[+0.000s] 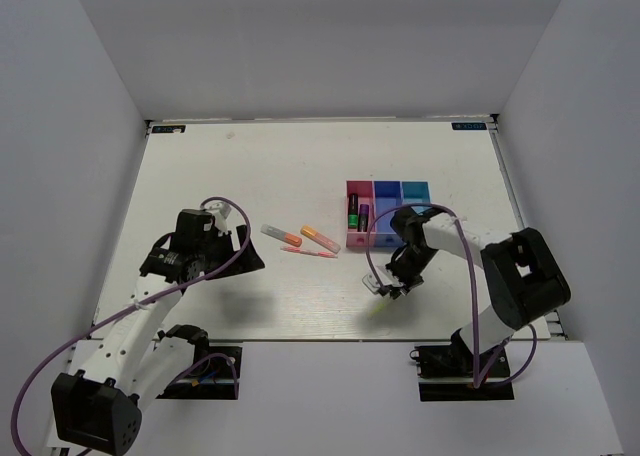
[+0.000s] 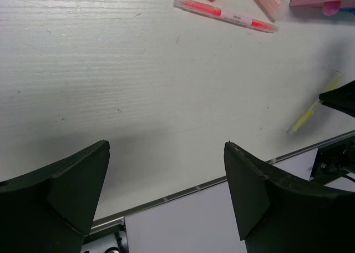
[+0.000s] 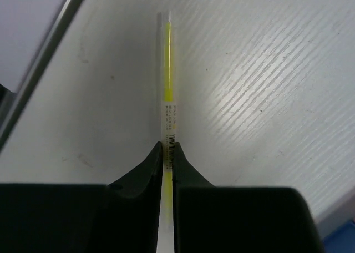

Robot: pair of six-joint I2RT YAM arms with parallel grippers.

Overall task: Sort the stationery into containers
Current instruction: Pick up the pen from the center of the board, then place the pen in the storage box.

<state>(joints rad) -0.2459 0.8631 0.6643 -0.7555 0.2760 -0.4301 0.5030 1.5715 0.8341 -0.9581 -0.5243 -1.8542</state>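
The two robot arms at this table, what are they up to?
They are sorting pens into three joined bins. The right gripper pinches a thin yellow pen near the front edge of the table. The left gripper hangs open above the table, holding nothing. Two markers lie in the pink bin; two highlighters and a pink pen wait on the table.

light: bright, even | shadows: soft, on table (image 1: 250, 166) | glare: sheen right-wrist | focus: right end effector (image 3: 168, 150) soft-edged close-up
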